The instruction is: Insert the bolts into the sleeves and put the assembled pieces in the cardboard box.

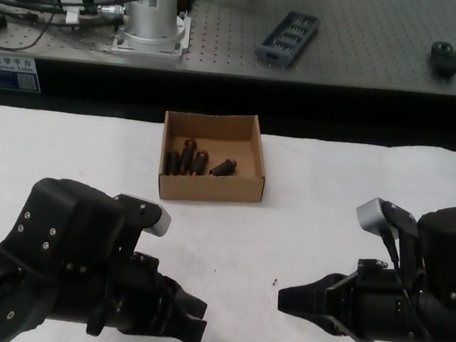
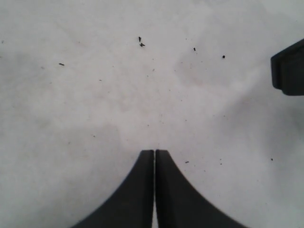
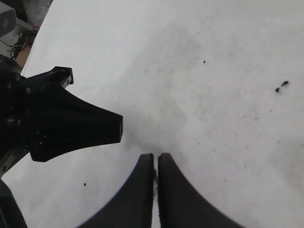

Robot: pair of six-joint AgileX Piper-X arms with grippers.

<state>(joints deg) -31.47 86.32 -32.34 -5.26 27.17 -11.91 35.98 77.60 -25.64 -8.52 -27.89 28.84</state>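
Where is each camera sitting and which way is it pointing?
High view: behind both arms, looking forward and down over the white sheet to the cardboard box; both arms show.
Left wrist view: on the left wrist, facing the sheet; the shut left hand shows.
Right wrist view: on the right wrist, facing the sheet; the shut right hand shows.
Shared: each wrist view catches the other hand farther off.

light: bright, even | shadows: faint, soft beside jaws on white cover (image 3: pixel 213 71) | far bench (image 1: pixel 370 39): dimmer
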